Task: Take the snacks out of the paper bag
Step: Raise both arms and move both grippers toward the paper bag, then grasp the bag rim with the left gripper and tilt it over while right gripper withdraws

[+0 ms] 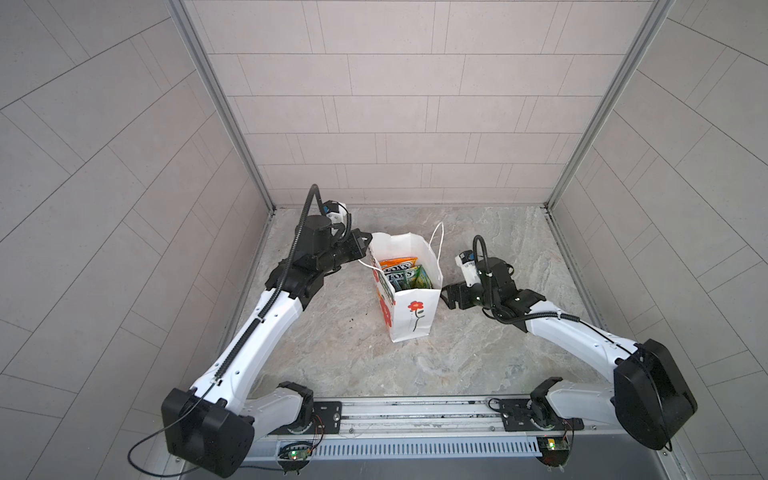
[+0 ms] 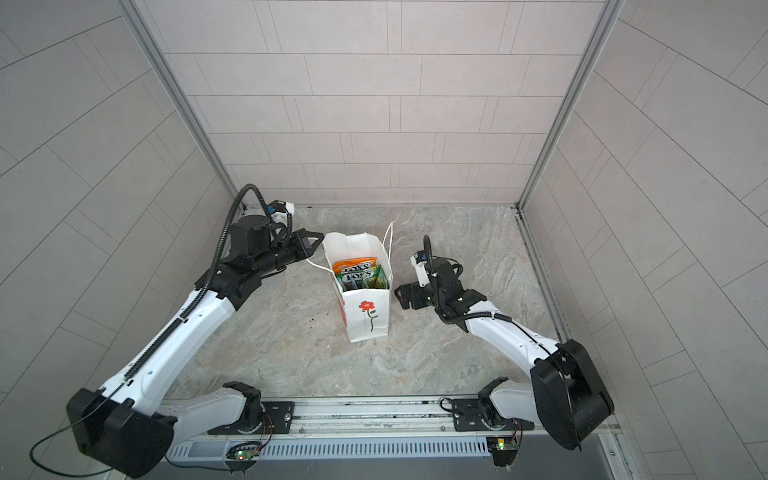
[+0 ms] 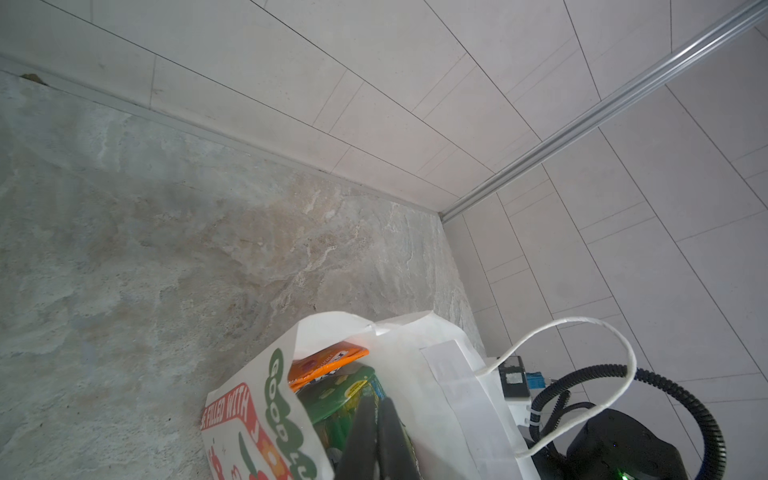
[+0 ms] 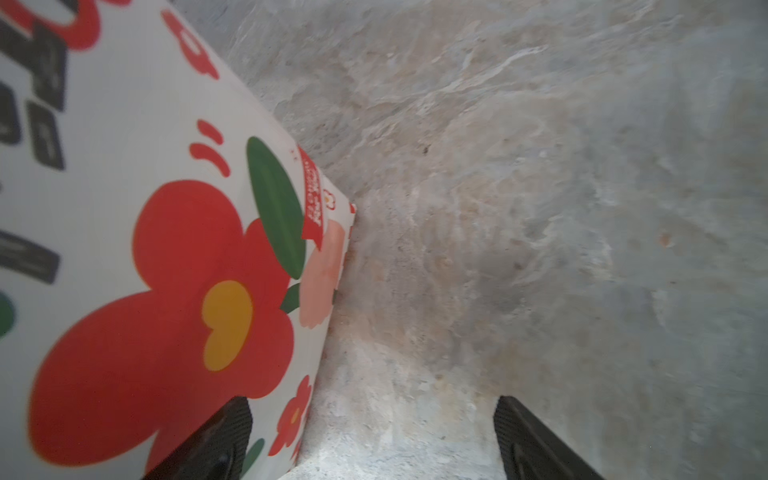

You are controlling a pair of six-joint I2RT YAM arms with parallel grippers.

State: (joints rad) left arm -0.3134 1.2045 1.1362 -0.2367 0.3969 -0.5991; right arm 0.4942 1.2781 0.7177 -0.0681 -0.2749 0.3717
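Observation:
The white paper bag (image 1: 415,328) (image 2: 368,328) stands upright and open in the middle of the table. Inside it stand the snacks: an orange packet (image 1: 397,262) (image 3: 328,361) and green ones (image 1: 409,276) (image 3: 336,395). My left gripper (image 1: 365,243) (image 3: 377,405) is shut at the bag's far left rim, its tips over the green packets. I see nothing pinched between them. My right gripper (image 1: 446,295) (image 4: 374,411) is open beside the bag's flowered right face (image 4: 124,145). One finger (image 4: 232,419) lies in front of that face; the gap shows bare table.
The marble table (image 1: 478,353) is closed in by tiled walls on three sides. A metal rail (image 1: 415,411) carrying both arm bases runs along the front edge. One string handle (image 1: 436,241) stands above the bag; the other (image 1: 365,264) hangs out to the left.

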